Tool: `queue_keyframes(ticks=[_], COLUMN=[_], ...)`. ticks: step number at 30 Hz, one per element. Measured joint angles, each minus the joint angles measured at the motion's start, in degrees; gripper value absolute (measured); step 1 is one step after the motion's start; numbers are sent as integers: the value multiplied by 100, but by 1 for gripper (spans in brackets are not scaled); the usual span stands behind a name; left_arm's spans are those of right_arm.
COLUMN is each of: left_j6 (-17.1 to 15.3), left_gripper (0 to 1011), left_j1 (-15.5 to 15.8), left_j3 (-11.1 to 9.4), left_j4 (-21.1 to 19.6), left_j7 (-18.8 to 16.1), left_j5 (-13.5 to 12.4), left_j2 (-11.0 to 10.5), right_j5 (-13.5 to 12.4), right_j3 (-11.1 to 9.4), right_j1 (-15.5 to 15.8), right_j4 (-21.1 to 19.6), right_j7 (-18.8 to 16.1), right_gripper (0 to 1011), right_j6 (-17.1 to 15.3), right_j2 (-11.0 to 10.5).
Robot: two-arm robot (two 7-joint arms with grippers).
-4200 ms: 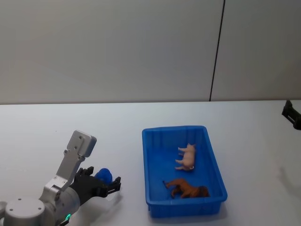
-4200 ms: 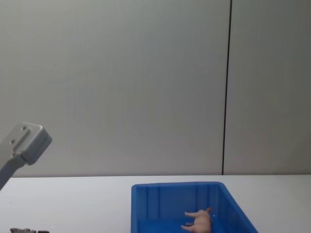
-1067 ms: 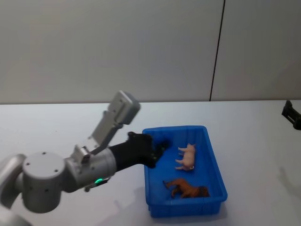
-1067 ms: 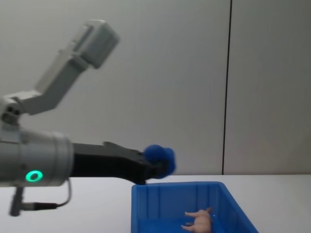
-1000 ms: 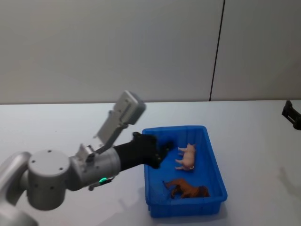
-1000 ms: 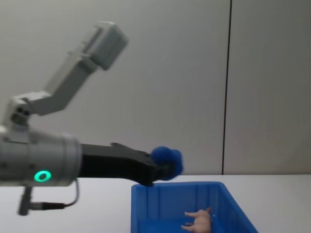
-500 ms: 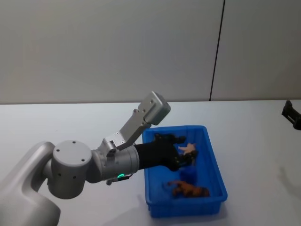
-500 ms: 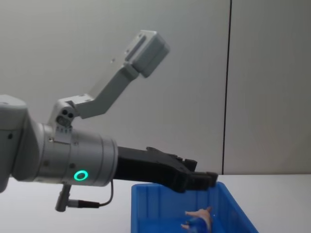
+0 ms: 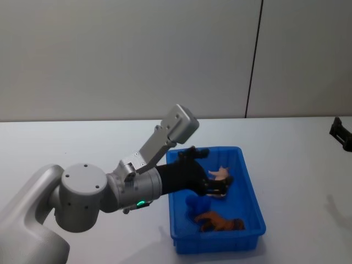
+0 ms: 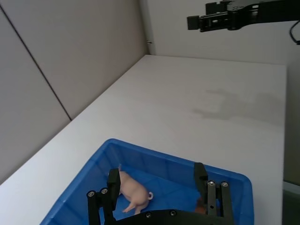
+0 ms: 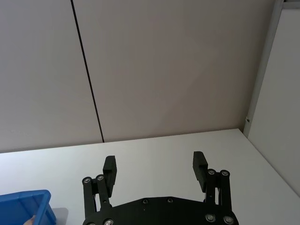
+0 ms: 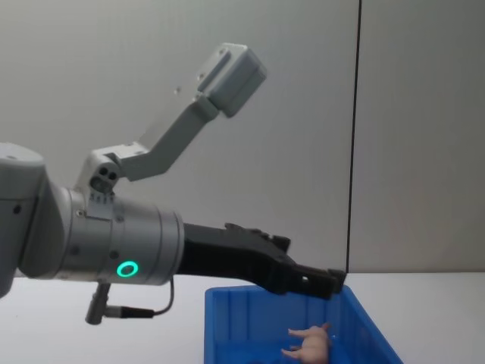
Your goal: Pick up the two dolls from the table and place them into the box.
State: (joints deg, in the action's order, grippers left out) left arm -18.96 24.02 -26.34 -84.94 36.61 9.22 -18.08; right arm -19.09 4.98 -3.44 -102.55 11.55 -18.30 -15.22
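while the left gripper (image 10: 157, 185) hangs spread above the box (image 10: 234, 183), table (image 10: 197, 103) lies beyond.

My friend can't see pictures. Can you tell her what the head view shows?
The robot's left claw hangs open over a blue box on a white table. Inside lie a pink pig doll, a brown animal doll and a small blue toy.

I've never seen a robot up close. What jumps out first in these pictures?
The big grey left arm reaches over the bright blue box on the white table, its left gripper with open jaws above the toys. Inside lie a pale pink doll, a brown animal figure and a blue toy.
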Motion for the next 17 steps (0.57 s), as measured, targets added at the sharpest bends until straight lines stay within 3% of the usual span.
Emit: queue_keyframes(ticks=[3,17], left_j6=[-20,-72], left_gripper=[1001,1001], left_j1=[-67,-365], left_j3=[28,147], left_j4=[-138,-735], left_j7=[-244,-1400], left_j5=[9,-23], left_j2=[-56,-275], right_j5=[0,0], right_j3=[0,0], right_j1=[0,0], right_j4=[0,0], right_j7=[0,0], right_gripper=[1001,1001], right_j6=[0,0], right_j2=[0,0])
